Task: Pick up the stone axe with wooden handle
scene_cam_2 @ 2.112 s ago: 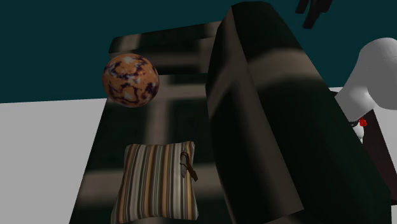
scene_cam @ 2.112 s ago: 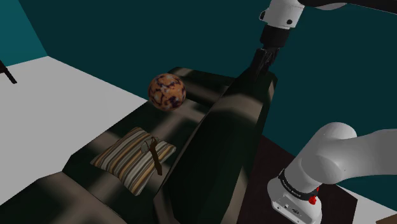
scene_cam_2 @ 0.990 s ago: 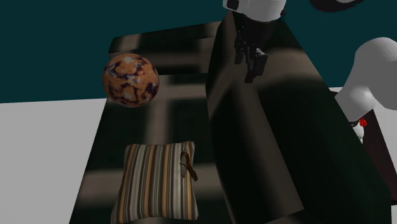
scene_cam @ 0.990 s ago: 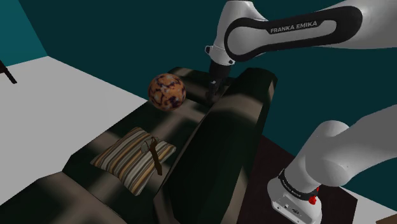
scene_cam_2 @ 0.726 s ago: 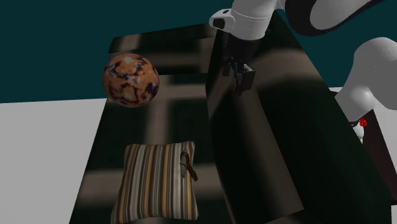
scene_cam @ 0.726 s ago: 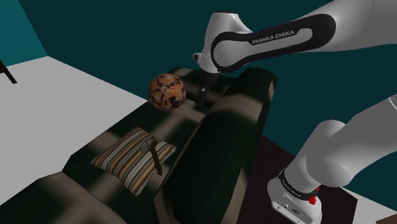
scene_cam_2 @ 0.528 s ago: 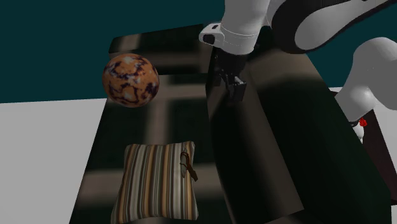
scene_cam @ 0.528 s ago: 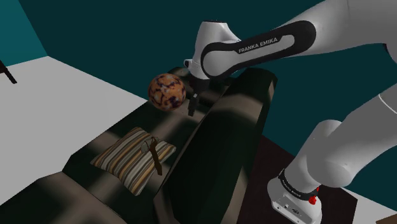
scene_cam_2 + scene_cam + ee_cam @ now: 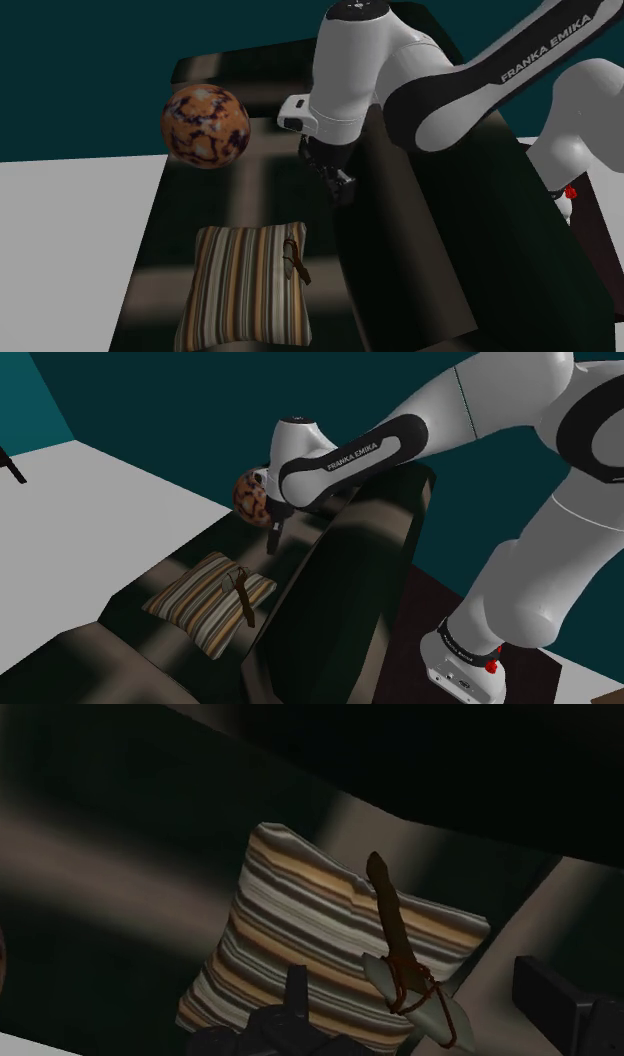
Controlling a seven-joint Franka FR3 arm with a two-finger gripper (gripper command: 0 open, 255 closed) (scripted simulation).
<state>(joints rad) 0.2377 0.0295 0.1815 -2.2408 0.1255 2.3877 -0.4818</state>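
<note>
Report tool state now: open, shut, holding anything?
Tool: open, holding nothing. The axe lies on the striped pillow, not touched by the fingers.

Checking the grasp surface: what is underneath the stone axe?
The axe lies on a striped cushion, near its edge, and the cushion rests on the dark sofa seat. The cushion fabric directly beneath the axe is covered.

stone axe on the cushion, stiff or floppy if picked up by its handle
Probably stiff: the axe has a solid-looking brown handle. It is likely head-heavy, with the pale stone head lashed at one end, so it may tip. The soft striped cushion beneath may let it shift when pressed.
</note>
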